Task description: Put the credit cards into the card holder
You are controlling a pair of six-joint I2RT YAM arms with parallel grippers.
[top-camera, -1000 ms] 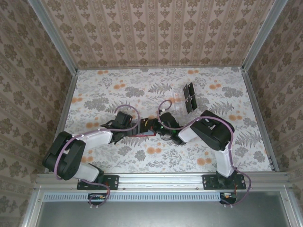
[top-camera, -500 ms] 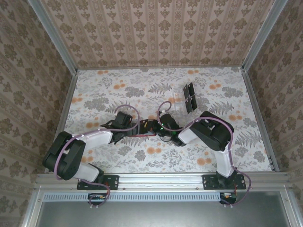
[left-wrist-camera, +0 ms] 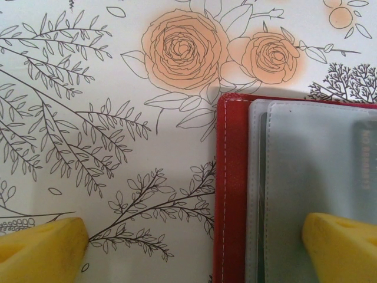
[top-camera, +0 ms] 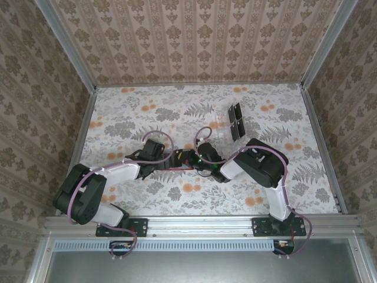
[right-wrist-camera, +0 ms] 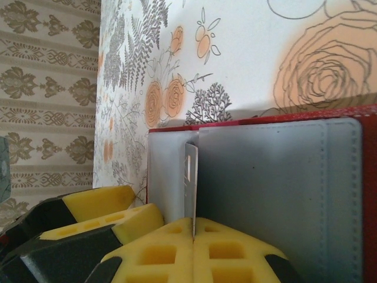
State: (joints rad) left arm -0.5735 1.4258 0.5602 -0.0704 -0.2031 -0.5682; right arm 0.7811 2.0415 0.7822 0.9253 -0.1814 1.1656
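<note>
One card (right-wrist-camera: 190, 177) we are pinching edge-on in the closed right gripper (right-wrist-camera: 193, 233), bottom centre, to slot into the wallet (right-wrist-camera: 265, 188), while our wide-open left gripper (left-wrist-camera: 191, 250) is straddling its edge, likely steadying it.

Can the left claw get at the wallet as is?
Likely yes: the left claw is open, with one finger on each side of the wallet's red edge and nothing between.
</note>
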